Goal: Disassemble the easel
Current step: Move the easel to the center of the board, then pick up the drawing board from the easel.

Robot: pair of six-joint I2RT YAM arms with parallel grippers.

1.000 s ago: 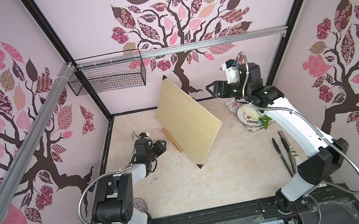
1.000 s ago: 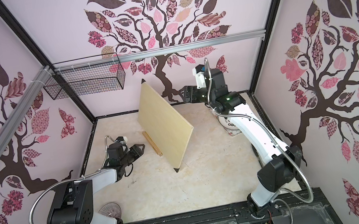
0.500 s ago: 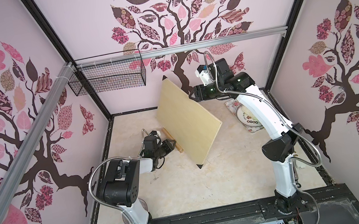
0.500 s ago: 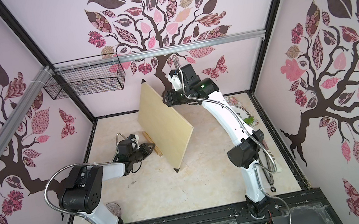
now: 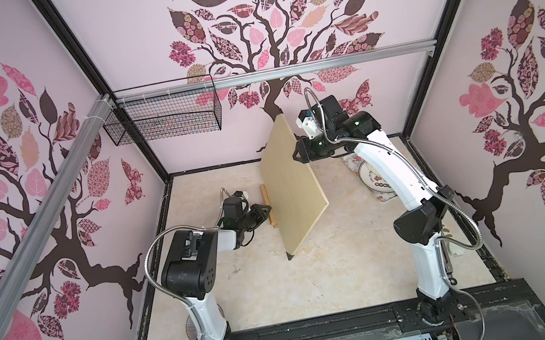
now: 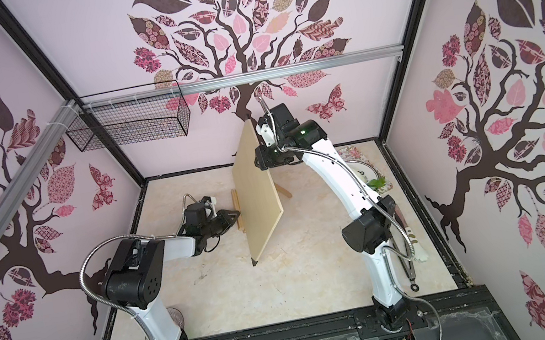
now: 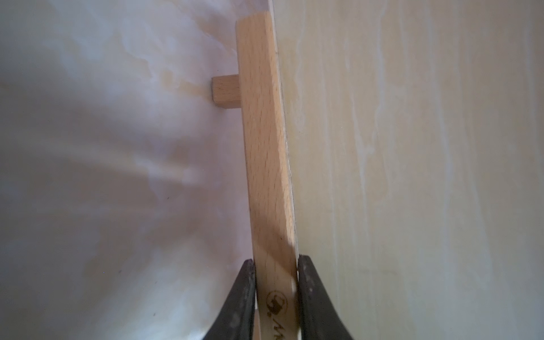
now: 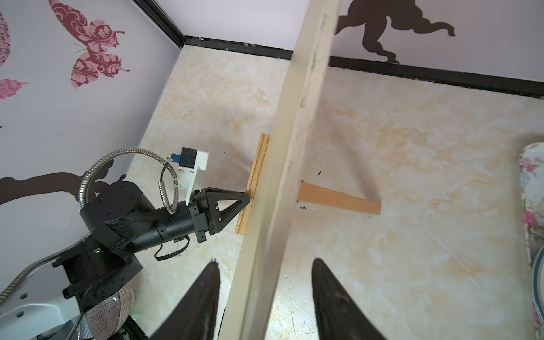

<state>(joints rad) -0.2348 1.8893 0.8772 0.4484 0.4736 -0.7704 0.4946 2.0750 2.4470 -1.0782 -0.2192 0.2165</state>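
The easel stands mid-table, mostly hidden behind a large pale board (image 5: 293, 190) that leans on it. Its light-brown ledge (image 5: 268, 205) (image 6: 238, 208) shows on the board's left side. The rear leg (image 6: 282, 190) (image 8: 338, 201) shows on the right. My left gripper (image 5: 265, 211) (image 7: 275, 262) is shut on the ledge slat (image 7: 265, 147), one finger on each side, tight against the board (image 7: 412, 176). My right gripper (image 5: 298, 155) (image 8: 265, 262) straddles the board's upper edge (image 8: 291, 147), open, with a gap on both sides.
A patterned plate (image 5: 373, 176) on a floral mat lies at the right, under the right arm. Black tongs (image 6: 406, 261) lie along the right edge. A wire basket (image 5: 161, 116) hangs on the back wall. A small striped disc (image 6: 175, 316) sits by the left arm's base.
The right arm swung left from above the plate to the board's upper edge, jaws narrowing. The left gripper reached rightward to the ledge and closed on it.
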